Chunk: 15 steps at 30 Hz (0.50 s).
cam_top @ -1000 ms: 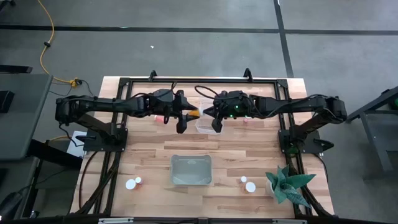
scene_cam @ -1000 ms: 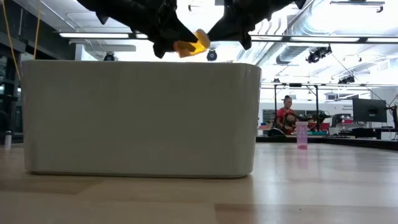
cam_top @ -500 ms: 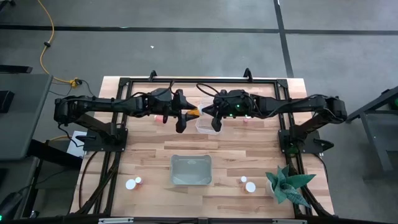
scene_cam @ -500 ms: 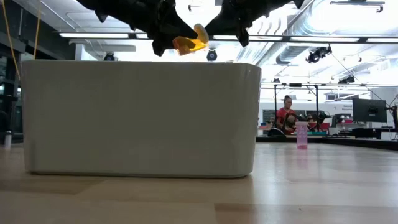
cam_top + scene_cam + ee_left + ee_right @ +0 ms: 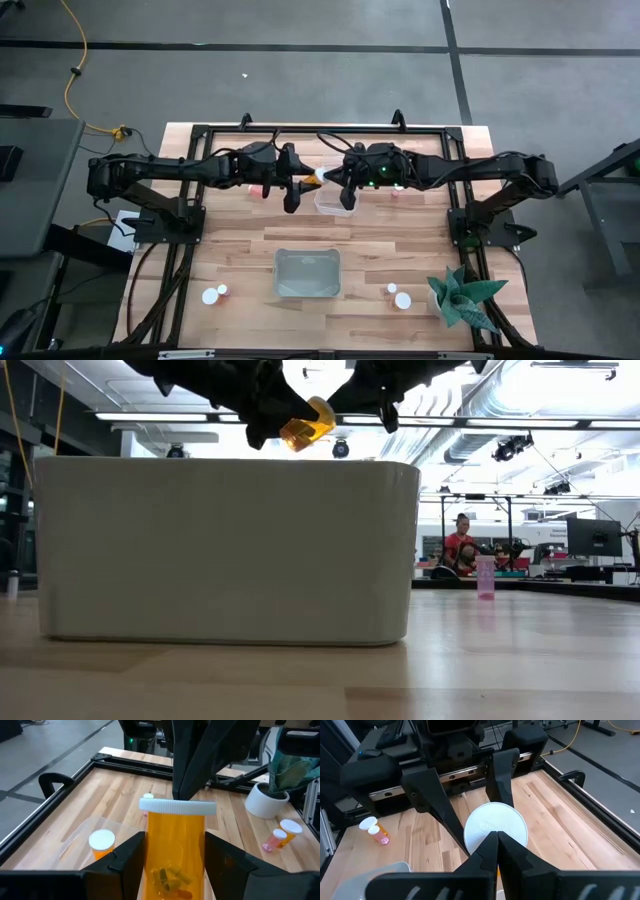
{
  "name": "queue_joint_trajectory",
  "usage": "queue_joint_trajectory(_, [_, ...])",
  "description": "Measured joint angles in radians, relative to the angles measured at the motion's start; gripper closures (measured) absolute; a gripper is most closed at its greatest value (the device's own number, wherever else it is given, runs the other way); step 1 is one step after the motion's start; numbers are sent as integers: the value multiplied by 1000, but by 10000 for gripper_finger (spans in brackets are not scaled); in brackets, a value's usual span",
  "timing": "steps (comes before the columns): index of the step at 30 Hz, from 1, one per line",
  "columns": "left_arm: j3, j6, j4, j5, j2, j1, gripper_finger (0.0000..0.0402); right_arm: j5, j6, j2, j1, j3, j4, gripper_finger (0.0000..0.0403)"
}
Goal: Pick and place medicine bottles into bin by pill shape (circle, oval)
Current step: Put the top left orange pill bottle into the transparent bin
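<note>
My left gripper (image 5: 297, 184) is shut on an orange medicine bottle (image 5: 175, 847) with a white cap (image 5: 495, 826). It holds the bottle in the air above the left rim of a clear bin (image 5: 335, 196) at the table's far middle. The bottle also shows in the low view (image 5: 308, 423). My right gripper (image 5: 497, 837) is shut, its fingertips right at the cap's flat face. Another orange bottle (image 5: 101, 843) stands in the clear bin. My left gripper pinches the bottle's orange body (image 5: 150, 851) between its two fingers, one on each side. The fingers come level from the table's left and lie along the bottle. The bottle lies about level, cap toward the table's right, lifted clear. My right gripper's shut tips meet the cap (image 5: 485, 822) level from the table's right; whether they touch it I cannot tell.
A grey-white bin (image 5: 307, 272) stands at the near middle and fills the low view (image 5: 230, 550). Two bottles (image 5: 215, 294) stand near left, two (image 5: 397, 295) near right beside a potted plant (image 5: 460, 300). Pink bottles (image 5: 395, 197) stand by the clear bin.
My right gripper has stayed at the bottle's cap. The bottle in my left gripper has risen slightly.
</note>
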Motion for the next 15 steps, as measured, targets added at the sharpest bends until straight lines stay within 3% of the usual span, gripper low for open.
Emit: queue_joint_trajectory(15, [-4, -30, -50, 9, -3, 0, 229, -4, 1, -1, 1, -2, 45, 403])
